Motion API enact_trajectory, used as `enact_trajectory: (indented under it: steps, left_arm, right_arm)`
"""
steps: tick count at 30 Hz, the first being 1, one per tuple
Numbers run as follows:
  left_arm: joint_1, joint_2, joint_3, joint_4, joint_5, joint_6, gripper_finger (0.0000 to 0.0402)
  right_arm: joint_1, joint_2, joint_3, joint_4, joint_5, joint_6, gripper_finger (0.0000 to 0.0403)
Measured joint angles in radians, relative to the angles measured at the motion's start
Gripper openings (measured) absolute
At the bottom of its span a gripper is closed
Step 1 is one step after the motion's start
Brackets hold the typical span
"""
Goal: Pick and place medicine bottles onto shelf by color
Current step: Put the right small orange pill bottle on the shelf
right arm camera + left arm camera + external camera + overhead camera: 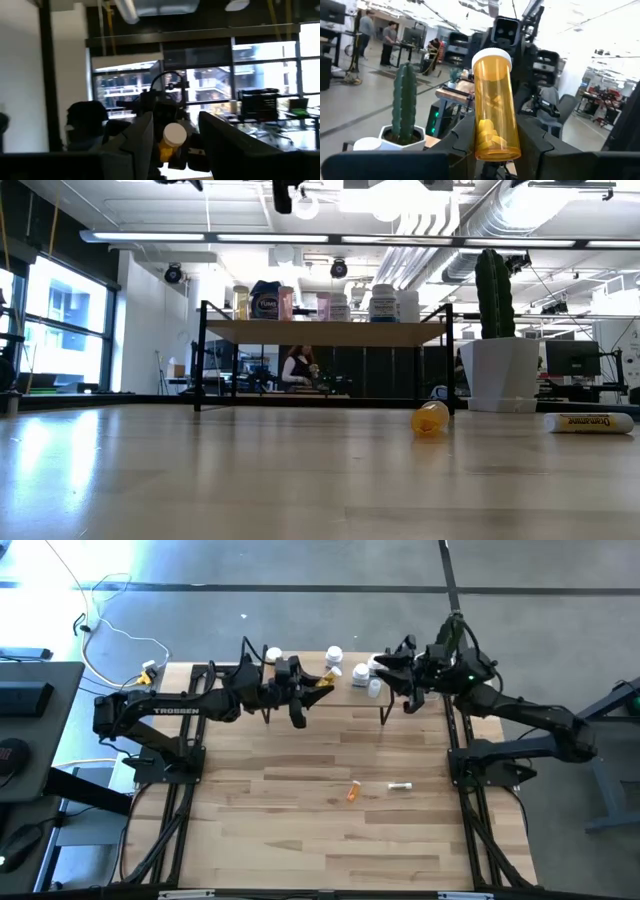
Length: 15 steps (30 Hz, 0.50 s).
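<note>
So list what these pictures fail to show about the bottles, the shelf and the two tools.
- Shelf top, high view: both arms cover much of it, so its bottles cannot be counted.
- Shelf bottles, low view: labels too small to read.
- Orange bottle in the left tool, left wrist view: its far side is hidden.
- Right tool, right wrist view: open and empty; its near end cut off by the picture's edge.
- Tube on the table: print blurred.

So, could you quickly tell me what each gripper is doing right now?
Left gripper: shut on the orange pill bottle, above the shelf.
Right gripper: open, holding nothing, above the shelf's right end.
</note>
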Motion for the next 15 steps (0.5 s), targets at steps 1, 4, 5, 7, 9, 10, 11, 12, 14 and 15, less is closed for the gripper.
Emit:
enact_trajectory:
  steps: [1, 4, 5, 7, 9, 10, 11, 12, 14, 15]
  left_arm:
    - [-0.009, 0.0, 0.0, 0.0, 0.0, 0.012, 0.0082]
    - [-0.036, 0.013, 0.0, 0.002, -0.014, 0.036, 0.0082]
    - [-0.044, 0.016, 0.0, 0.001, -0.025, 0.038, 0.0082]
    - [-0.057, 0.021, 0.0, 0.008, -0.033, 0.038, 0.0082]
    - [-0.068, 0.027, 0.0, 0.007, -0.037, 0.038, 0.0082]
    - [-0.074, 0.031, 0.0, 0.005, -0.045, 0.038, 0.0082]
    - [-0.08, 0.036, 0.0, 0.005, -0.052, 0.038, 0.0082]
    - [-0.085, 0.039, 0.0, 0.006, -0.054, 0.038, 0.0082]
    - [-0.089, 0.042, 0.0, 0.004, -0.054, 0.038, 0.0082]
    - [-0.092, 0.043, 0.0, 0.005, -0.056, 0.038, 0.0082]
  right_arm:
    - [0.001, 0.014, 0.0, 0.018, -0.024, 0.0, 0.0152]
    - [0.002, 0.051, 0.0, 0.059, -0.089, 0.002, 0.0152]
    - [0.003, 0.063, 0.0, 0.066, -0.099, 0.005, 0.0152]
    - [0.003, 0.087, 0.0, 0.072, -0.118, 0.029, 0.0152]
    - [0.01, 0.11, 0.0, 0.087, -0.135, 0.05, 0.0152]
    - [0.017, 0.121, 0.0, 0.097, -0.135, 0.058, 0.0152]
    - [0.025, 0.13, 0.0, 0.104, -0.136, 0.062, 0.0152]
    - [0.034, 0.142, 0.0, 0.115, -0.139, 0.06, 0.0152]
    - [0.048, 0.16, 0.0, 0.127, -0.139, 0.048, 0.0152]
    - [0.053, 0.167, 0.0, 0.132, -0.14, 0.045, 0.0152]
